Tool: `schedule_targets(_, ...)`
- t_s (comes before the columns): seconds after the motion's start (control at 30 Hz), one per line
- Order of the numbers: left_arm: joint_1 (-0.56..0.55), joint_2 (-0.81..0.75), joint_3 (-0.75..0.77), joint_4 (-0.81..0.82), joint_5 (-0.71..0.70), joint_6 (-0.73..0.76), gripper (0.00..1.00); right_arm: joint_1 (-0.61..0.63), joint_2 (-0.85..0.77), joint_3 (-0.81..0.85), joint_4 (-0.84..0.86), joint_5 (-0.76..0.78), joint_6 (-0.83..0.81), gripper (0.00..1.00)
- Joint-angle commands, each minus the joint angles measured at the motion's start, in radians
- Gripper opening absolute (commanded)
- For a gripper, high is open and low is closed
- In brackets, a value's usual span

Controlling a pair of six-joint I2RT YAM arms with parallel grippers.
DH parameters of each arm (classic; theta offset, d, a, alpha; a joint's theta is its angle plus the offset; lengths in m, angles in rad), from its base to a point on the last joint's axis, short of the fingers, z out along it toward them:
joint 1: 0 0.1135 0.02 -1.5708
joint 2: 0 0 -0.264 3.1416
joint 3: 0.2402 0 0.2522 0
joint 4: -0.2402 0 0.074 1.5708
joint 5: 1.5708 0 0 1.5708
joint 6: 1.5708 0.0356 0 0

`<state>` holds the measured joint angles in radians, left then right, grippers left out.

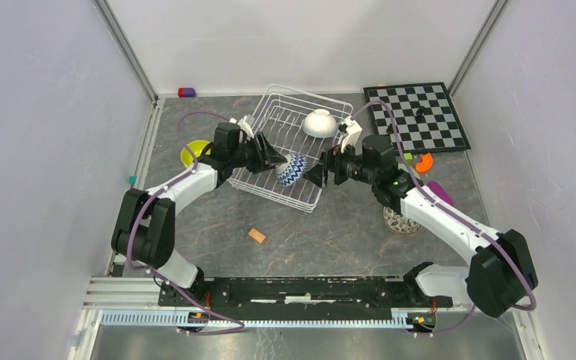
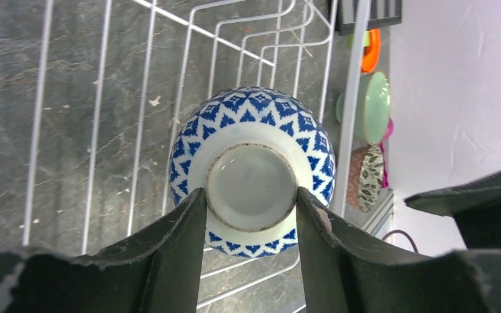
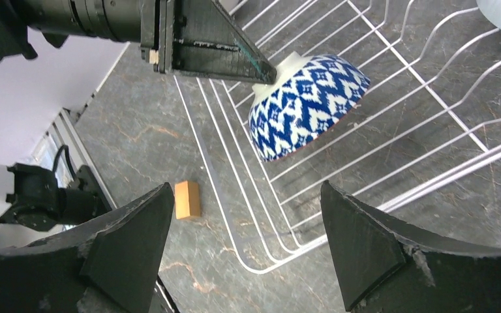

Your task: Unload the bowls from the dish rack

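both arms bend inward from the near edge, the left gripper (image 2: 251, 195) pinching the blue-and-white bowl (image 2: 248, 111) by its foot, the right gripper (image 3: 246, 189) facing it, fingers spread wide.

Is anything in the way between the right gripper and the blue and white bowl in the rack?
Nothing visible. The open right gripper faces the blue-and-white bowl across bare dish rack wires. The left gripper grips the bowl's foot from the far side.
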<state>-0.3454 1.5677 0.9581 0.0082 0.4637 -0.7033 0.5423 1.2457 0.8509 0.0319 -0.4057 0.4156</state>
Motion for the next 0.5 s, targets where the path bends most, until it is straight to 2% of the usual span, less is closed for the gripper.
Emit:
schedule_targets(0.0, 0.003, -0.040, 0.004, 0.134, 0.108, -0.072, 0.26, 0.011, 0.047, -0.009, 0.127, 0.016, 0.094, 0.89)
schedule_targets(0.23, 0.012, -0.056, -0.010, 0.177, 0.134, -0.109, 0.25, 0.023, 0.156, 0.008, 0.179, 0.029, 0.169, 0.86)
schedule_targets(0.47, 0.011, -0.070, -0.004, 0.211, 0.197, -0.156, 0.25, 0.031, 0.209, 0.008, 0.318, -0.040, 0.224, 0.84)
